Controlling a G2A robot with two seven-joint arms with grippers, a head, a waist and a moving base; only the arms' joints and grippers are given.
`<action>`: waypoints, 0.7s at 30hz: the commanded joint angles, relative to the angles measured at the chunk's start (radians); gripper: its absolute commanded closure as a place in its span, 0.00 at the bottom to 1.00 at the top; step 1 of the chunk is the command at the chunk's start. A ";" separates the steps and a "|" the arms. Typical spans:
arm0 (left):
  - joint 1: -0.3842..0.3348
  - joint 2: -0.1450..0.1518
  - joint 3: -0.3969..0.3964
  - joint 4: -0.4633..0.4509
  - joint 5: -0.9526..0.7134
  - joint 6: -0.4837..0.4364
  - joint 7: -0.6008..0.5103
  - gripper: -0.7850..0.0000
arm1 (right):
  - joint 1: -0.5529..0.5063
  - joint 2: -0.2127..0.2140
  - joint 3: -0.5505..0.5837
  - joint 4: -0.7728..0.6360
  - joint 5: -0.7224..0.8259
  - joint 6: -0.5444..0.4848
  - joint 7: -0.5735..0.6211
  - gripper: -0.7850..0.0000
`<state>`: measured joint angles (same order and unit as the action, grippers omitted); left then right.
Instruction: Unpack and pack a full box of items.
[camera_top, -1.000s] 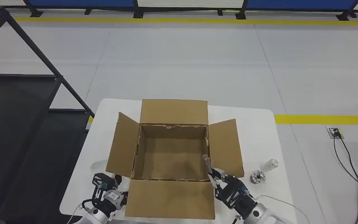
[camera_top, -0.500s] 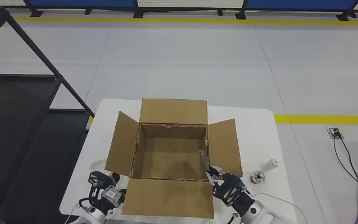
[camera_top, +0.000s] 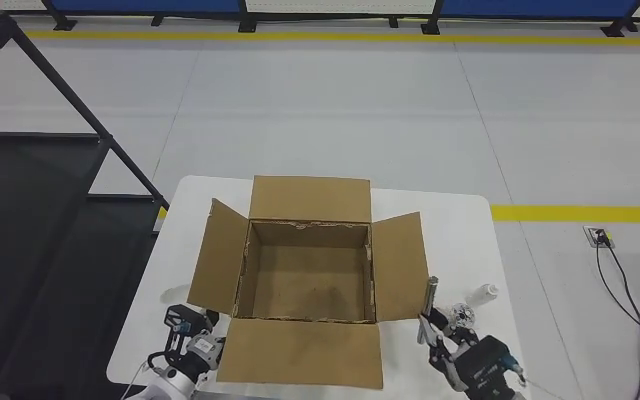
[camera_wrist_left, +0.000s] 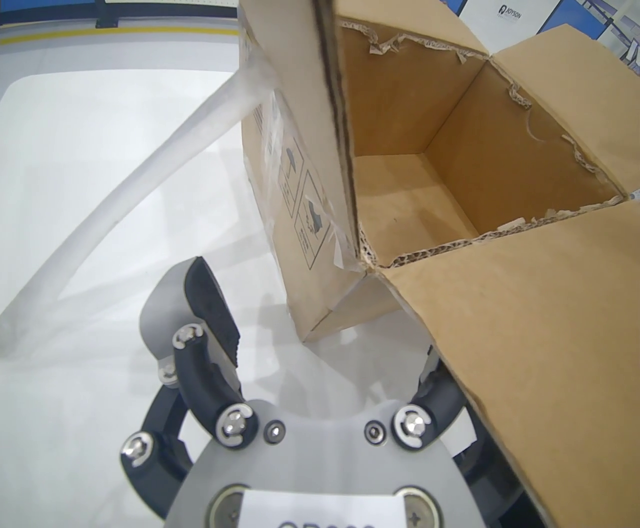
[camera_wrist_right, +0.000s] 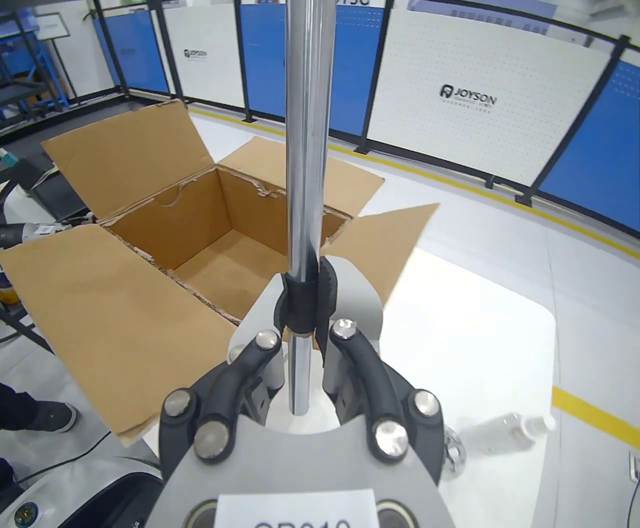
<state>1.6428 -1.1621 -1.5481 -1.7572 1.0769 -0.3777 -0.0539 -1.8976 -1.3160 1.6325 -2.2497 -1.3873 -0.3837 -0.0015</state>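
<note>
- Cardboard box (camera_top: 305, 280) sits open and empty on the table (camera_top: 460, 240);
- right gripper (camera_wrist_right: 305, 300) clamps a metal rod (camera_wrist_right: 306, 150) just beside the right flap;
- left gripper (camera_wrist_left: 320, 325) rests, jaws apart, by the near-left corner;
- rod is best laid flat near the bottle (camera_top: 486, 293), clear of the flap.

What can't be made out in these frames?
Rod: far end cut off by the right wrist view's edge.
Left gripper: box flap covers one finger in the left wrist view.
Shiny round item beside the bottle: too small in the top view, partly behind the right gripper in its wrist view.
</note>
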 joint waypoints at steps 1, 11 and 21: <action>-0.004 0.000 0.004 0.003 0.001 0.000 -0.001 0.00 | -0.048 0.000 0.058 -0.014 0.082 0.012 0.003 1.00; -0.024 0.000 0.017 0.023 0.001 -0.001 -0.008 0.00 | -0.007 0.013 0.155 0.026 0.373 0.056 0.406 1.00; -0.022 0.000 0.019 0.025 0.006 0.007 -0.006 0.00 | 0.315 0.034 0.043 0.225 0.411 0.150 0.835 1.00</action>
<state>1.6191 -1.1618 -1.5287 -1.7327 1.0829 -0.3713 -0.0606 -1.6130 -1.2841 1.6892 -2.0404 -0.9659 -0.2382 0.7920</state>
